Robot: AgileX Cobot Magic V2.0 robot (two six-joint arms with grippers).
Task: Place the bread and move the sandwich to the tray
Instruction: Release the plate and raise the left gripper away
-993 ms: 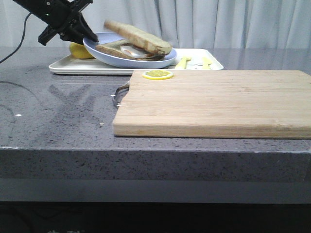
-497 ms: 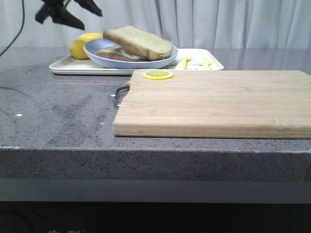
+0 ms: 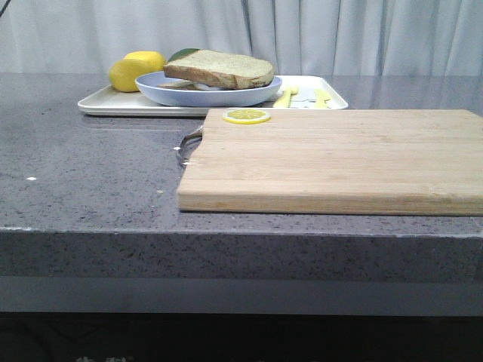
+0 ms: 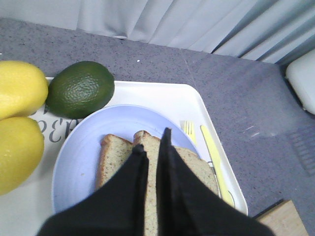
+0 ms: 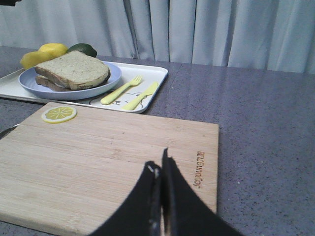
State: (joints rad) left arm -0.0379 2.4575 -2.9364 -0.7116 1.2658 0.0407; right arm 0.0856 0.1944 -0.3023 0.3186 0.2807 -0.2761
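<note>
White tray (image 3: 98,107) at bench (image 3: 90,181) rear-left carries blue plate (image 3: 162,92) w/ sandwich: thick bread (image 3: 219,69) sits on top of lower slice, egg barely visible from front. Plate lies flat inside tray, beside two lemons (image 3: 136,69), avocado (image 4: 81,88), yellow fork (image 5: 120,90) + knife (image 5: 140,96). Judgement: both steps look done, bread placed and sandwich on tray; nothing left but clearing arms. Board (image 3: 332,154) near front is bare except lemon slice (image 3: 246,116) at its rear-left corner. Left gripper (image 4: 152,142) hangs above plate, fingers nearly together w/ thin gap, holding nothing; looks clear of bread, though contact can't be ruled out from wrist view. Right gripper (image 5: 161,167) over board's near edge, fingers pressed together, empty, well apart from tray.
</note>
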